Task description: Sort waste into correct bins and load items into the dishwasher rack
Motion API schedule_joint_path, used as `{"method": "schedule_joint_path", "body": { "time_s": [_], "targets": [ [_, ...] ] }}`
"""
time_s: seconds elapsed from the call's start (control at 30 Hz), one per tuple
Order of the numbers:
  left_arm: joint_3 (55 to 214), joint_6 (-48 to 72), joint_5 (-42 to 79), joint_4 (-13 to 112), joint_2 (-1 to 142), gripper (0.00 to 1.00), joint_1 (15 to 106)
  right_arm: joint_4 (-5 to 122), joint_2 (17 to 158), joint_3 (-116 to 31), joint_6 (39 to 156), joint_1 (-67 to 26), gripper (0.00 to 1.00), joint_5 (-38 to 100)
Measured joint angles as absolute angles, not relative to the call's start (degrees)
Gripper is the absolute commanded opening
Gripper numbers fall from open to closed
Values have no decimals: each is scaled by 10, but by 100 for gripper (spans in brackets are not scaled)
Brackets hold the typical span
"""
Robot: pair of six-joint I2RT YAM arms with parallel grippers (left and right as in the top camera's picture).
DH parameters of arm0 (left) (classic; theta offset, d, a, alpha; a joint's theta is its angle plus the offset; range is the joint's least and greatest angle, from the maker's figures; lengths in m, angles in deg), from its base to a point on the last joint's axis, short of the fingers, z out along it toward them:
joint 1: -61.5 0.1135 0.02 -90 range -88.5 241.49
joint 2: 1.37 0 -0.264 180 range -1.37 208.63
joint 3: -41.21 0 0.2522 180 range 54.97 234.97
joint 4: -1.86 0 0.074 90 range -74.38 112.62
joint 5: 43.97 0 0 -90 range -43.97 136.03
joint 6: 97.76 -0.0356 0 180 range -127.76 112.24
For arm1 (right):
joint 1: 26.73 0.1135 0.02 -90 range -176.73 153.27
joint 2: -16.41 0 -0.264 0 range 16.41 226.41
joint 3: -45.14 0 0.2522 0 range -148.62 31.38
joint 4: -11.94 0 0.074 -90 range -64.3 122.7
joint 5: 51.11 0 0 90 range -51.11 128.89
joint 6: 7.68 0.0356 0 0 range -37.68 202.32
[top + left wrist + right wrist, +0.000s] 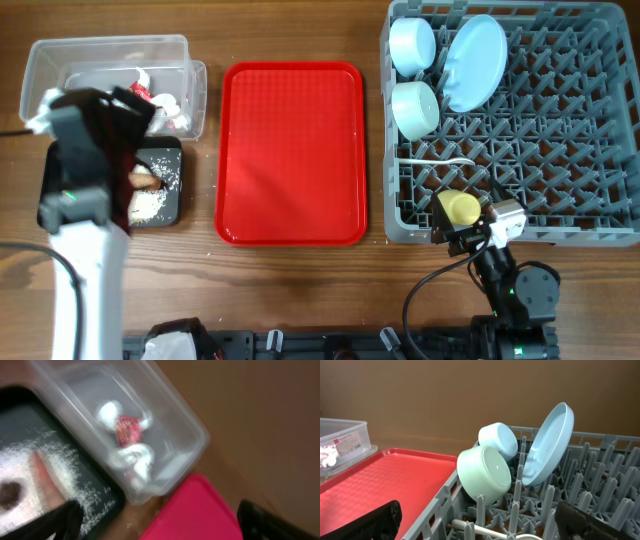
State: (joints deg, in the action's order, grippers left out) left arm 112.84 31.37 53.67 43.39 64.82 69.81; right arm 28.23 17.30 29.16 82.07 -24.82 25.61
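Hovering at the table's left end, the left gripper (160, 522) has its jaws spread wide and grips nothing. Under it, the clear rectangular plastic tub (60, 50) holds the red-and-white crumpled wrapper (127, 430) and the white crumpled tissue (137, 457). Touching the tub is the shallow black rectangular tray (95, 485), with white rice grains (150, 205) and a brown food lump (10, 495) in it. A careless lift here could catch either rim and scatter rice across the wood.

The flat red serving tray (290, 150) lies bare at centre. At right, the large square grey pegged dishwasher rack (600, 120) carries two pale blue bowls (412, 42), a pale blue round plate (475, 62) leaning on edge, a white plastic spoon (440, 160) and a small yellow cup (461, 207) at its front edge.

The right gripper (480, 525), jaws wide and empty, sits just beside that cup. Pulling back crookedly could tip the cup off the rack.
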Motion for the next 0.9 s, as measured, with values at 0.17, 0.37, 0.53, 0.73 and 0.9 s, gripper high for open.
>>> {"method": "schedule_joint_path", "body": {
  "time_s": [0.17,0.37,0.53,0.73,0.9],
  "targets": [
    [935,182,534,265,504,100,593,282,172,292,821,-248,100,256],
    [707,145,507,150,305,100,585,282,171,292,821,-248,100,256],
    [620,134,491,140,170,100,585,282,171,292,821,-248,100,256],
    [580,132,484,138,115,100,585,282,171,292,821,-248,100,256],
    [558,129,471,181,73,100,585,282,171,292,821,-248,100,256]
  ]
}}
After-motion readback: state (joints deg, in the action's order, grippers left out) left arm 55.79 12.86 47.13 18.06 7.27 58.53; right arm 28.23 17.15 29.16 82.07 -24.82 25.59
